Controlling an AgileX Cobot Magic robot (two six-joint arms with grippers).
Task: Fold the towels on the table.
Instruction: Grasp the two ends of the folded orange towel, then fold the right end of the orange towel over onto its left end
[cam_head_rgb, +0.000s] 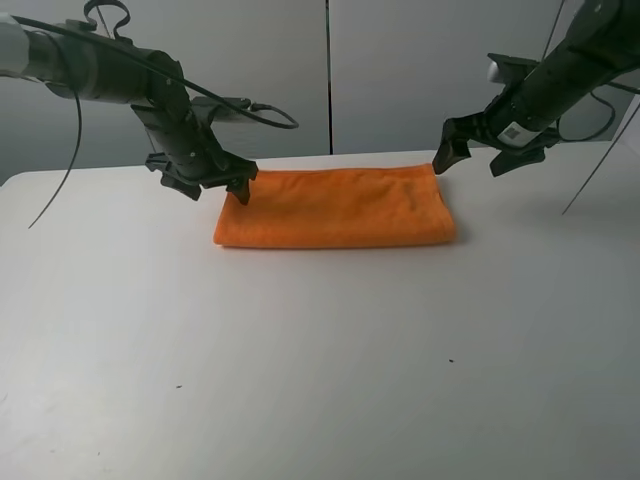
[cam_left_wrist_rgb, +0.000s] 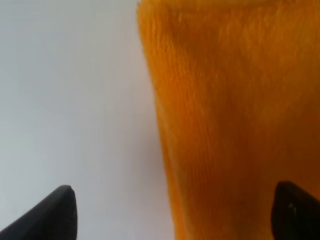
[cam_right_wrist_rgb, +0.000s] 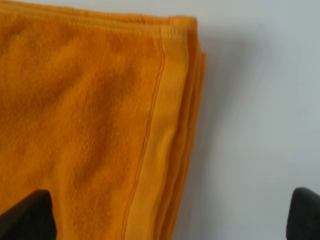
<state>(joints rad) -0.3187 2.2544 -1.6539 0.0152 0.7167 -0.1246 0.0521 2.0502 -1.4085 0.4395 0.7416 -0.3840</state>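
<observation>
The orange towel (cam_head_rgb: 335, 207) lies folded in a flat rectangle on the white table (cam_head_rgb: 320, 350), toward the back. My left gripper (cam_head_rgb: 208, 188) is open and empty, hovering over the towel's left end; its fingertips (cam_left_wrist_rgb: 55, 212) straddle that edge of the towel (cam_left_wrist_rgb: 230, 115). My right gripper (cam_head_rgb: 480, 157) is open and empty, just above the towel's far right corner. The right wrist view shows the towel's stacked layered edge and woven band (cam_right_wrist_rgb: 155, 135) between the open fingertips (cam_right_wrist_rgb: 30, 215). No label shows on the towel.
A grey panelled wall (cam_head_rgb: 330, 70) stands behind the table's back edge. Black cables (cam_head_rgb: 260, 112) hang from both arms. Bare white tabletop stretches in front of the towel, with a few tiny dark specks (cam_head_rgb: 450, 361).
</observation>
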